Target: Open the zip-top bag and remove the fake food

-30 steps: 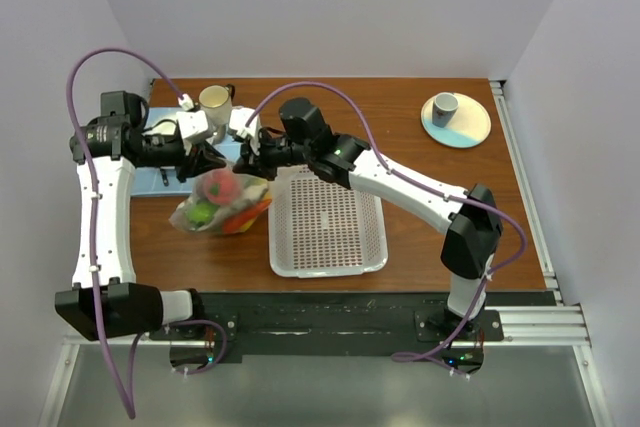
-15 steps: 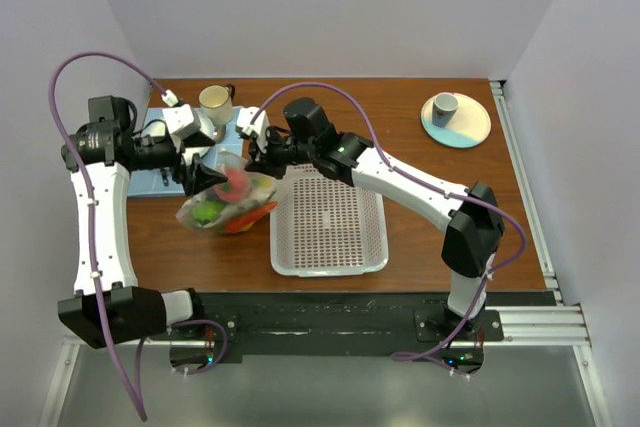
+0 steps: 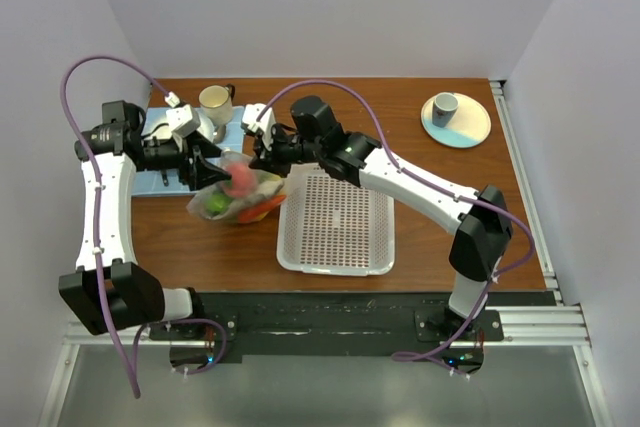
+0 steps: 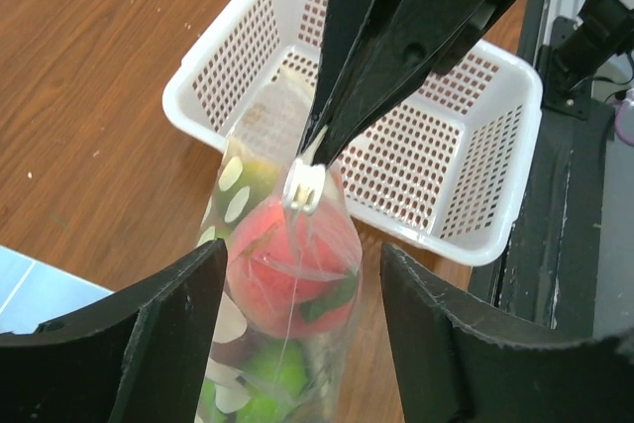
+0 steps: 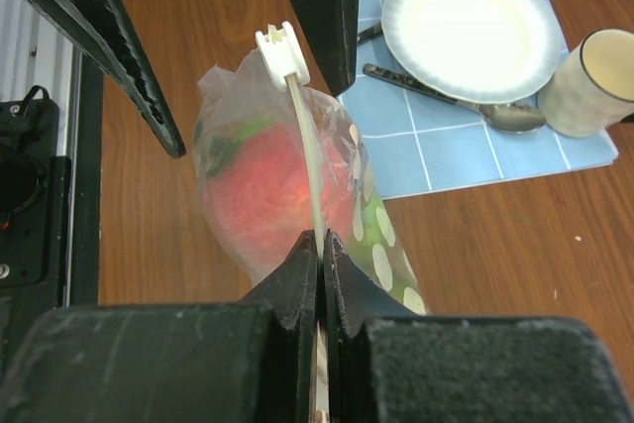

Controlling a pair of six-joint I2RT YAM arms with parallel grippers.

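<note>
Top view: my left gripper (image 3: 212,173) and right gripper (image 3: 258,157) meet over the zip-top bag (image 3: 235,199), which sits just left of the white basket (image 3: 340,239).

Left wrist view: my left gripper (image 4: 302,257) stands wide open with a finger either side of the bag's top, gripping nothing. The basket lies just beyond. A red-pink fruit (image 4: 287,269) and a green fruit (image 4: 265,378) show through the plastic.

Right wrist view: my right gripper (image 5: 319,245) is pinched tight on the bag's white zip strip (image 5: 305,146), the slider (image 5: 280,50) at the strip's far end.
</note>
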